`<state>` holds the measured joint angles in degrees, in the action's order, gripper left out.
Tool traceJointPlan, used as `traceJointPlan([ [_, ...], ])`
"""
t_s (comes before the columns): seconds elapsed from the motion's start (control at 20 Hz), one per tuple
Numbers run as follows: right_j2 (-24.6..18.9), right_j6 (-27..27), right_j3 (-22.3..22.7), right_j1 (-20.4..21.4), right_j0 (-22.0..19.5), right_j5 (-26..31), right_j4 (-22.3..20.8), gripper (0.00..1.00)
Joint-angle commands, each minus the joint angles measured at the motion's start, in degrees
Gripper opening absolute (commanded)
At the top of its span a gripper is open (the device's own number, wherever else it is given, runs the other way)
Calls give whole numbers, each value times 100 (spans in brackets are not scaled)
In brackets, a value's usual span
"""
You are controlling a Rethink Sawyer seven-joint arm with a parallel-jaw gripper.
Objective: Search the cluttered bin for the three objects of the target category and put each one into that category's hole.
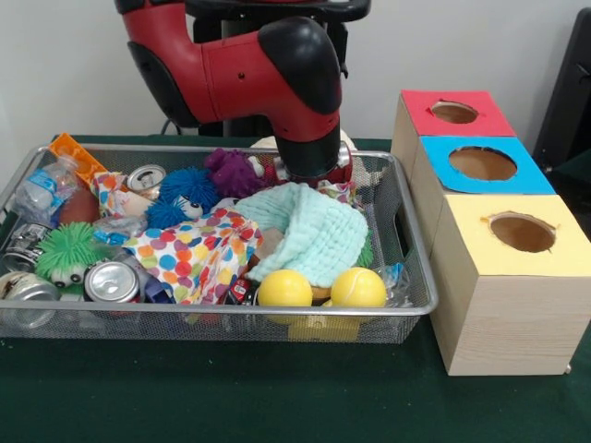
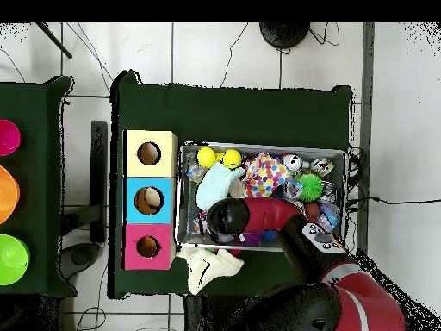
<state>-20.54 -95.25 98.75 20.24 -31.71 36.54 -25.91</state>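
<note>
The silver wire-mesh bin (image 1: pixel 231 314) is full of clutter: a mint knitted cloth (image 1: pixel 309 231), a polka-dot cloth (image 1: pixel 189 258), two yellow balls (image 1: pixel 284 288), cans (image 1: pixel 111 281), a green spiky toy (image 1: pixel 66 249), a blue fuzzy toy (image 1: pixel 185 189) and a purple plush (image 1: pixel 233 171). My gripper (image 1: pixel 309 175) reaches down into the bin's back right, its tip hidden behind the mint cloth. In the overhead view the arm's end (image 2: pixel 226 215) hangs over the bin (image 2: pixel 336 152) near the boxes. Red (image 1: pixel 454 113), blue (image 1: pixel 482 163) and yellow (image 1: pixel 522 231) boxes with holes stand beside the bin.
A white cloth (image 2: pixel 211 263) lies on the green table just outside the bin, near the red box (image 2: pixel 148 246). Something pale shows inside the blue box's hole (image 2: pixel 151 200). Pink, orange and green discs (image 2: pixel 7 194) sit on a separate table.
</note>
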Motion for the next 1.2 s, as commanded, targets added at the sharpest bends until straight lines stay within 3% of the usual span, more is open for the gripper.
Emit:
traceJointPlan([
  [0.05, -376, 1325, -1581, -291, -270, 1, -735, 100],
  [0.35, -555, 1364, -1617, 200, -55, 707, -789, 100],
  [0.75, -612, 1288, -1103, 1248, -69, 1491, -671, 100],
  [1.2, -682, 1191, -892, 1279, -246, 1276, -731, 100],
])
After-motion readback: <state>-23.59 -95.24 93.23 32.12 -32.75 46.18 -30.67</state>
